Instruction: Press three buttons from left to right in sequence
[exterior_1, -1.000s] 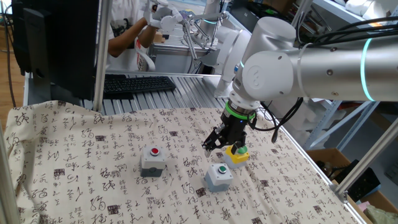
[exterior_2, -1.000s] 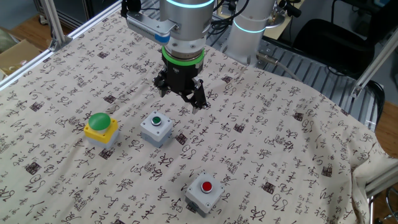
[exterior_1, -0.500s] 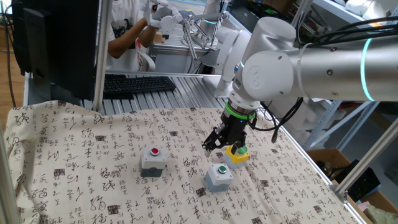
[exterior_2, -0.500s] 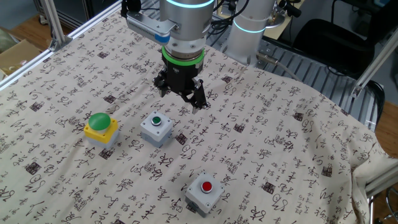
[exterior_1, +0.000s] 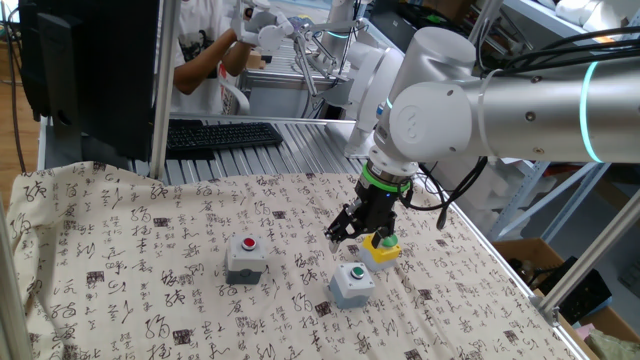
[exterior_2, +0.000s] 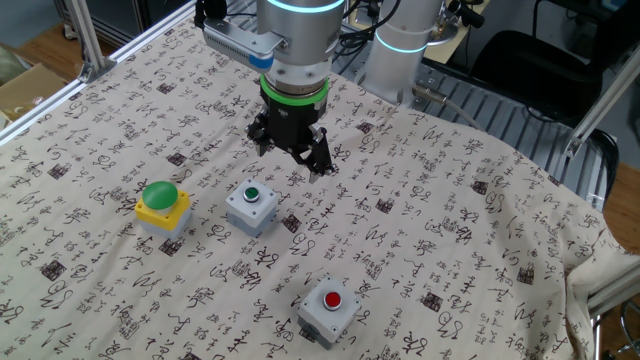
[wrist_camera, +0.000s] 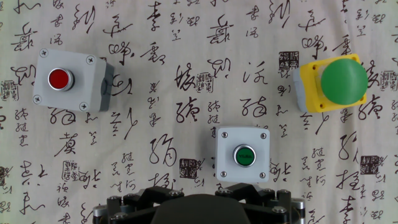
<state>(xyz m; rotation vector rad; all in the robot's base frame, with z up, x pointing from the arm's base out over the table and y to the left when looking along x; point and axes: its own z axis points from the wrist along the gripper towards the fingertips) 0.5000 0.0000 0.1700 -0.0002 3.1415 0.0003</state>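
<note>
Three button boxes stand on the patterned cloth. The grey box with the red button is on the left, also seen in the other fixed view and the hand view. The grey box with the green button is in the middle. The yellow box with the green domed cap is on the right. My gripper hangs above the cloth just behind the middle box, touching nothing. The hand view shows its black body and its two open fingers at the bottom edge.
The cloth covers the table. A keyboard and a person are beyond the far edge. A cardboard box sits off the table's side. My own arm's base stands at the table's edge.
</note>
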